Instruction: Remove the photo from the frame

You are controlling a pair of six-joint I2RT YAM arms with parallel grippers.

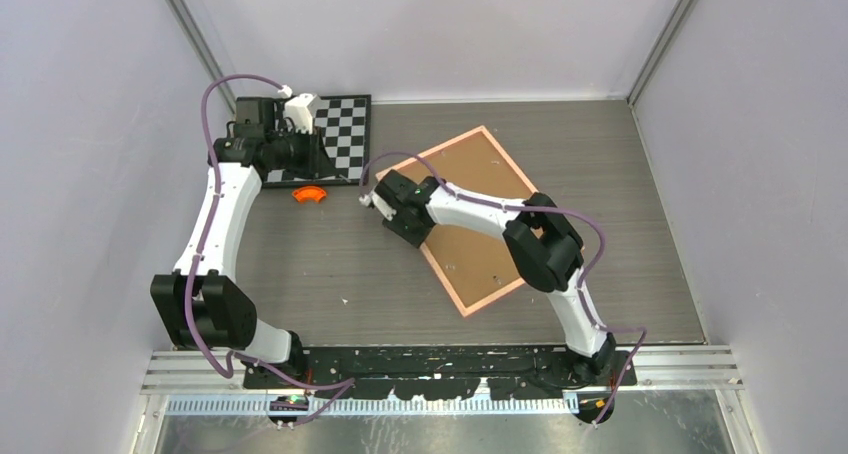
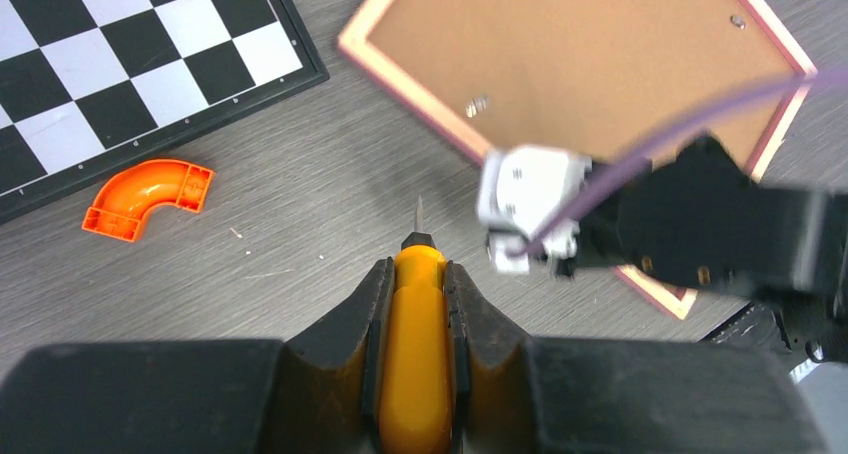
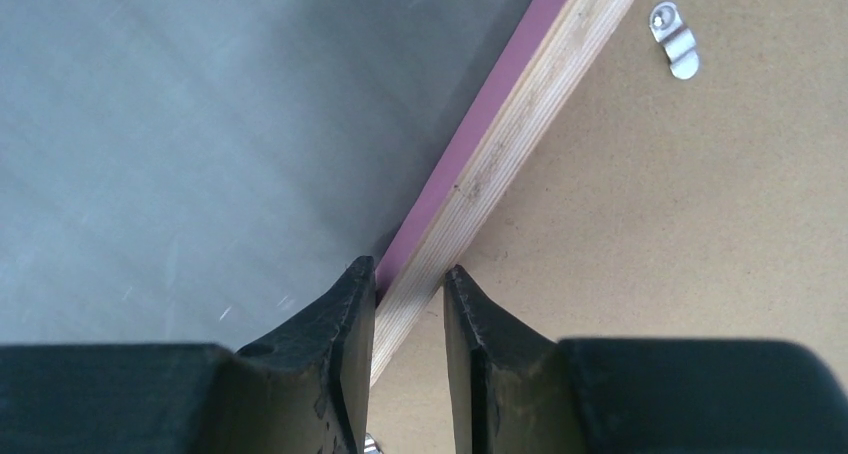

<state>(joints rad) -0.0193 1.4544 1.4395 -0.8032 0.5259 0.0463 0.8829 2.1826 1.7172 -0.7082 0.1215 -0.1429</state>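
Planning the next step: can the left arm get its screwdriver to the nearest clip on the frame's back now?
Probably yes. Only tabletop lies between the screwdriver in the left gripper and that clip on the frame. The right gripper pinches the frame's edge close beside it, so it may be tight.

Near-left table [image 1: 330, 264] open, clean pass. Far left blocked: chessboard [image 1: 345, 134], orange elbow [image 1: 309, 194] just near of it, my left gripper [image 2: 417, 266] above with screwdriver [image 2: 415, 374] poking out. Centre-right the frame [image 1: 480, 169] fills it, my right arm [image 1: 470, 212] across; right gripper [image 3: 410, 274] pinches its left rim, no slack.
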